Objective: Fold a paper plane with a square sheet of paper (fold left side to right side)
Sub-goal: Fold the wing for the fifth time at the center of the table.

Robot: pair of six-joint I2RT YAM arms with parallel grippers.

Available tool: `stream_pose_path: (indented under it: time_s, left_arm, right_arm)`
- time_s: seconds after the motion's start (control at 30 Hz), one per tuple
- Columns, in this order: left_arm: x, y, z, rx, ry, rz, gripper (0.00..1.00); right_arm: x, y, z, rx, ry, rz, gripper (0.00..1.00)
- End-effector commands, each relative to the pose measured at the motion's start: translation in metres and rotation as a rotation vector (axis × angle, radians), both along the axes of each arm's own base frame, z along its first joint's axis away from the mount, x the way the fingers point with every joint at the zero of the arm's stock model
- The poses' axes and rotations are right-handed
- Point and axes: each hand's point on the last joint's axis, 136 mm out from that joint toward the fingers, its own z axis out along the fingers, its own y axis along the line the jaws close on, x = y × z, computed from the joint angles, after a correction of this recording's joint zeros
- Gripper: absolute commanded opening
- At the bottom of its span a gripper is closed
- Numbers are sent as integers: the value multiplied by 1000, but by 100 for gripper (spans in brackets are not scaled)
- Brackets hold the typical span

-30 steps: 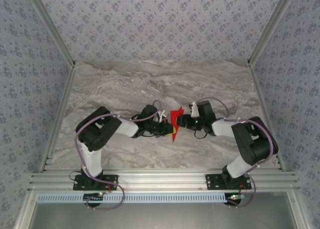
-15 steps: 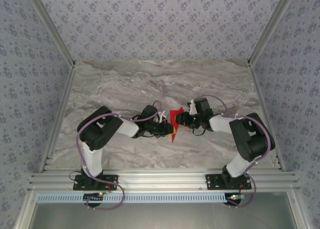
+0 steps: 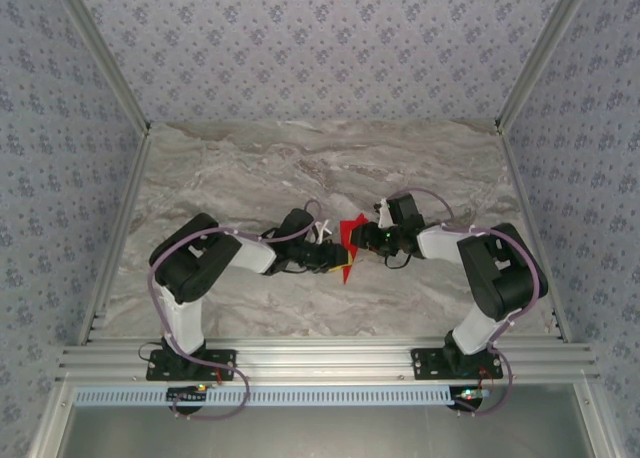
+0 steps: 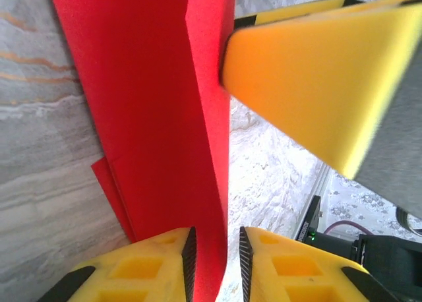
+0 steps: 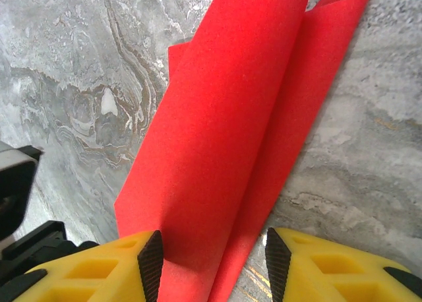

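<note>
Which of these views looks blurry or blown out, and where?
Left wrist: the upper yellow pad is soft, the table beside the red paper blown white. Right wrist: sharp, paper grain visible. Top external: evenly lit, no glare.

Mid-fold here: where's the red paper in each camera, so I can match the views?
Top external: red paper at the table's middle, between the left gripper and the right gripper.
Left wrist: red paper runs from top left down between the left gripper fingers.
Right wrist: red paper runs from top right down between the right gripper fingers.
Shared landmark: the grey marbled tabletop.
</note>
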Motion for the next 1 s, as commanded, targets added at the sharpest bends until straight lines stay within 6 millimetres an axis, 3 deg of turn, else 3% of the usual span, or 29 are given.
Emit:
stream_pose_path:
  time_s: [0.0,0.27,0.97]
  left_arm:
    - [5,7,16,-15,-44,5,29]
    - [23,24,20,-17,-42,58,37]
    - [60,9,20,-66,-28,86,36]
  right_arm:
    - [-14,-9,-36,-82,93,-14,48]
    - [-13,-8,-35,-82,93,-12,48]
    - [-13,-8,-34,-82,92,-8,48]
